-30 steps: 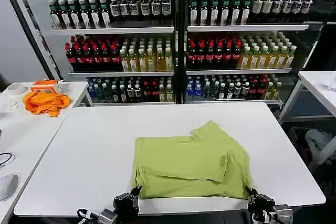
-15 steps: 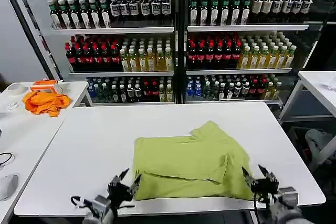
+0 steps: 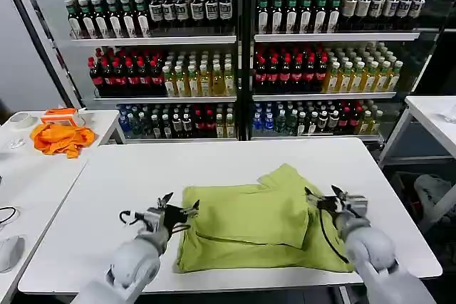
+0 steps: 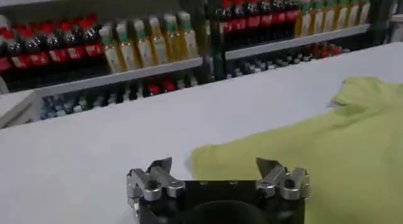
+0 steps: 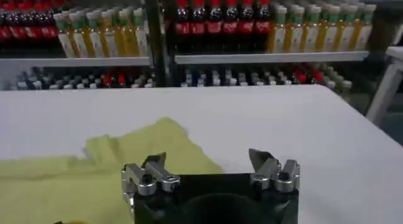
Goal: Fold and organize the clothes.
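While the lime T-shirt (image 3: 260,226) lies partly folded on the white worktop (image 3: 128,183) (one layer doubled over the lower part, a sleeve poking out toward the far right), both arms reach in from the near edge. The left tool (image 3: 176,215) hangs just beside the shirt's left edge with its fingers spread and nothing between them; the left wrist view shows the same gap over bare worktop, the fabric just ahead. The right tool (image 3: 326,201) sits at the shirt's right side, fingers likewise spread and empty. An orange cloth (image 3: 60,139) rests on the side table (image 3: 28,176), well apart.
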